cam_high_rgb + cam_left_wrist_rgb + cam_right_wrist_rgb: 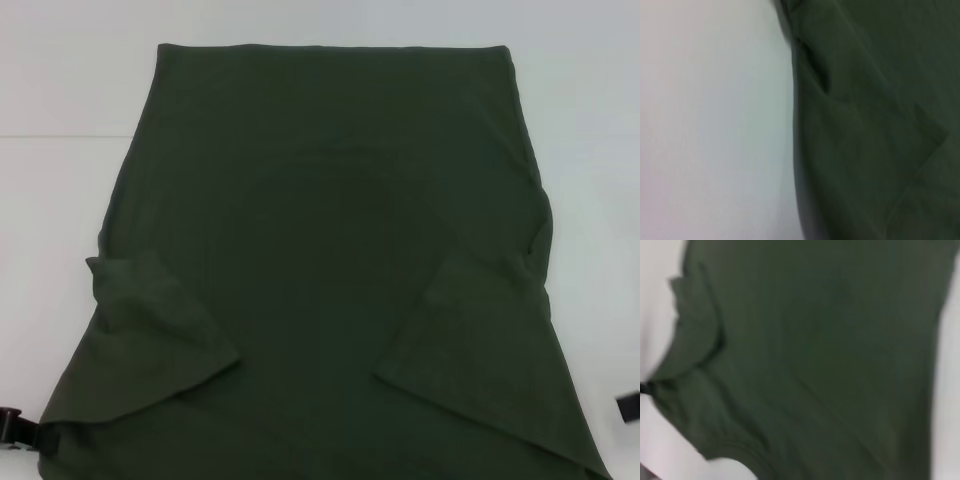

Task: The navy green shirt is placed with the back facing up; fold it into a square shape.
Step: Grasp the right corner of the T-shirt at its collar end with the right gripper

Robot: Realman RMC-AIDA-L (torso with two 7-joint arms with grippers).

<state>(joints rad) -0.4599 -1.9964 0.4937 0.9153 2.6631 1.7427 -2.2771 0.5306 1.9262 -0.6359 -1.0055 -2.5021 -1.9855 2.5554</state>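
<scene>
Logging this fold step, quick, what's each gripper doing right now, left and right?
Left gripper: at the near left edge of the dark olive-green knit T-shirt; closed, apparently pinching it.
Right gripper: off the shirt's right side, barely in view; holding nothing, whether open or closed cannot be told.

Left black hand (14,428) low at the near left edge of the head view, only partly in frame. Right black hand (628,407) just showing at the near right edge. Fingers shut on the left, finger state unreadable on the right.
</scene>
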